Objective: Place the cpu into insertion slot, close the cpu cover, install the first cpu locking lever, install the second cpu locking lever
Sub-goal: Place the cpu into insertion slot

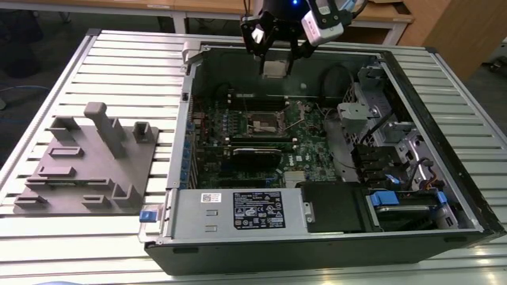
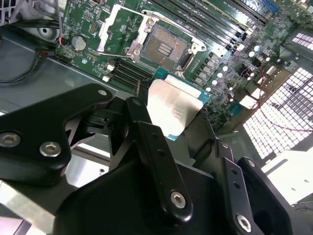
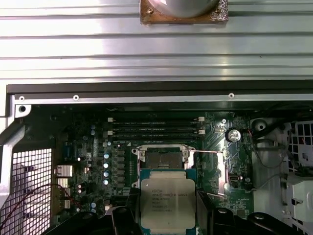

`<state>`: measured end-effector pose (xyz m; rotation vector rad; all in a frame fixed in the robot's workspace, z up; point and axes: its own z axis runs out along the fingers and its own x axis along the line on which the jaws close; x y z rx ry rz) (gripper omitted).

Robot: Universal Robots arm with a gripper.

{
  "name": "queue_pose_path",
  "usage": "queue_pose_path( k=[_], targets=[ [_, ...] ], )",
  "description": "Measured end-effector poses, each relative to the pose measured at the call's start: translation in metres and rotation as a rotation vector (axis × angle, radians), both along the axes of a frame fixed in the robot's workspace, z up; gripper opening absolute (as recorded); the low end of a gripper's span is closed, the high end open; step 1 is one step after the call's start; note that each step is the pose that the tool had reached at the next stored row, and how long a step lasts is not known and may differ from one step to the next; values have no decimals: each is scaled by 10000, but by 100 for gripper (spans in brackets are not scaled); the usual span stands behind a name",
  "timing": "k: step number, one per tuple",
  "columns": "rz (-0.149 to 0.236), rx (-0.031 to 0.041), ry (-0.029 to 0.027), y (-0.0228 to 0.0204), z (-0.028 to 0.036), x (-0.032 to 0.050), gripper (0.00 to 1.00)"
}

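My gripper (image 1: 276, 59) hangs above the rear of the open computer case (image 1: 443, 89), shut on the cpu (image 1: 275, 69). In both wrist views the cpu (image 2: 173, 110) (image 3: 167, 200) is a flat square chip with a silver face, pinched by its edges between the black fingers (image 2: 146, 132). The insertion slot (image 1: 266, 123) (image 2: 164, 46) (image 3: 161, 159) lies below on the green motherboard, its golden-brown contact field bare. The cpu cover (image 2: 115, 19) is swung open beside the slot. The chip is well above the slot and touches nothing else.
A grey fixture block (image 1: 87, 160) with posts stands on the slatted table at the exterior view's left. Inside the case are a black card (image 1: 255, 157), a power supply (image 1: 237, 211), a drive cage with cables (image 1: 380, 142) and memory slots (image 3: 154, 128).
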<state>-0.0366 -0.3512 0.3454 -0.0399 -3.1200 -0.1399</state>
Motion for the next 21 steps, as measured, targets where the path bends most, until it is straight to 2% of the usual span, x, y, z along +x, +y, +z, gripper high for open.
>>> queue_pose_path(
  k=[21],
  targets=[
    [0, 1, -1, 0, -38, 0, 54]
  ],
)
